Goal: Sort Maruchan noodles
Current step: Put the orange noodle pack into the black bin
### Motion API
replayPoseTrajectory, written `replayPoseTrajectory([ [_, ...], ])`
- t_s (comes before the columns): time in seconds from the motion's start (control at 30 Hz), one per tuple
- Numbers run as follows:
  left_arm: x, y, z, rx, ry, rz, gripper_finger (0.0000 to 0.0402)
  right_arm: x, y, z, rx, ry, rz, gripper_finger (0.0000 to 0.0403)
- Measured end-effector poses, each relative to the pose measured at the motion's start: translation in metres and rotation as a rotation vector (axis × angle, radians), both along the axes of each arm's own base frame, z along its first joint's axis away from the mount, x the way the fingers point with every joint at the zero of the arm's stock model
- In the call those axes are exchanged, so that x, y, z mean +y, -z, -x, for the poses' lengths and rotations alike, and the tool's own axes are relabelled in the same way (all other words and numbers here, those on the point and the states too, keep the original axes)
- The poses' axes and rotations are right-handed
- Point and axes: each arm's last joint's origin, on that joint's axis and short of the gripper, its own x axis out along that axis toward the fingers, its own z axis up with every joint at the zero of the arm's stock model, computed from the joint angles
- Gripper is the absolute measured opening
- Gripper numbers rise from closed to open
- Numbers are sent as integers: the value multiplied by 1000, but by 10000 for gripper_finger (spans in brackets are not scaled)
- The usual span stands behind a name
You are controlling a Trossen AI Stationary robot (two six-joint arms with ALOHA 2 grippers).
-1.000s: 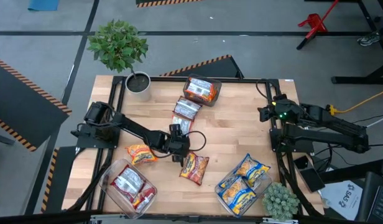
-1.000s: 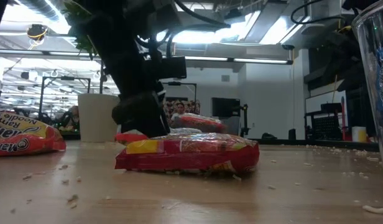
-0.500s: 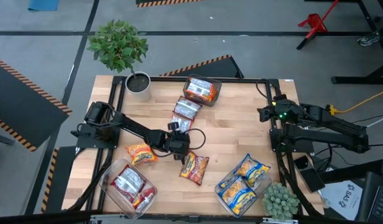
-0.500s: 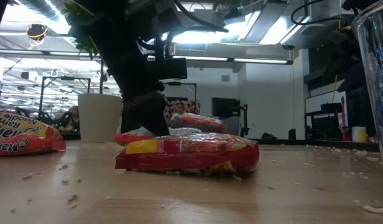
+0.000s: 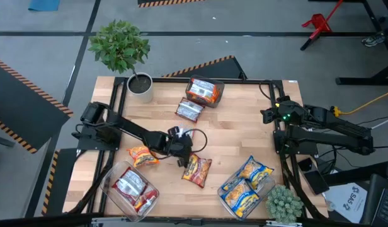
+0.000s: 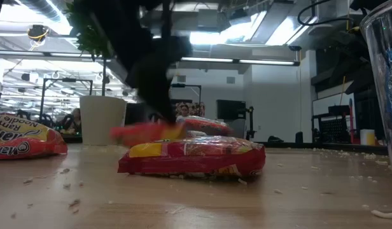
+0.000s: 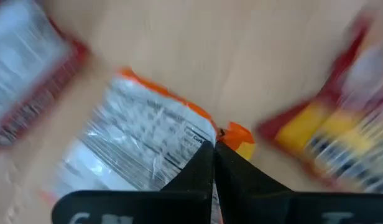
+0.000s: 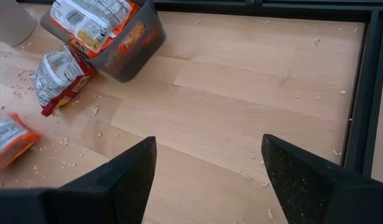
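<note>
My left gripper [image 5: 179,142] is at the table's middle, shut on an orange Maruchan packet [image 7: 142,149] whose white printed back shows. The low view shows the same packet [image 6: 145,131] as a blur under the dark gripper. A red-and-yellow packet [image 5: 197,170] lies flat just near of the gripper, and an orange one [image 5: 142,156] lies to its left. Toward the far edge lies a silver-and-red packet [image 5: 189,110]. My right gripper [image 8: 207,180] waits open at the table's right edge, above bare wood. My left gripper pinches the packet's orange end seam [image 7: 236,135] between its two fingertips, near a corner. The fingers slant down from the table's left. The packet hangs below them, tilted. In the low view it looks raised off the table, but blur hides its lower edge.
A clear bin [image 5: 214,99] at the far middle holds an orange packet. The near-left bin [image 5: 112,180] holds silver-and-red packets, and the near-right bin [image 5: 269,184] holds blue-and-yellow ones. A potted plant [image 5: 141,85] stands far left and a small plant [image 5: 283,203] near right.
My left gripper has shut on the orange packet's end seam, rolled its wrist and risen. The packet has left the spot where it lay and now hangs from the fingers, shifted a little toward the near edge. My right arm has kept still.
</note>
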Motion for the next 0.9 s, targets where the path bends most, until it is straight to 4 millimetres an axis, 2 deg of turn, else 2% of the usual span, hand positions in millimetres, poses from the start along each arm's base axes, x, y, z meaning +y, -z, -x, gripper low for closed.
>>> replayPoseTrajectory([
  [0.33, -8, -91, -2, -335, -94, 39, 0, 0, 0, 0, 7, -10, 8, 280],
  [0.5, -1, -123, -10, -419, -103, 16, 0, 0, 0, 0, 1, -10, 10, 280],
  [0.67, 20, -142, -18, -459, -130, -27, 0, -1, -3, -3, -37, -17, 16, 280],
  [0.9, 70, -149, -26, -489, -199, -110, 0, -1, -6, -6, -69, -36, 32, 280],
])
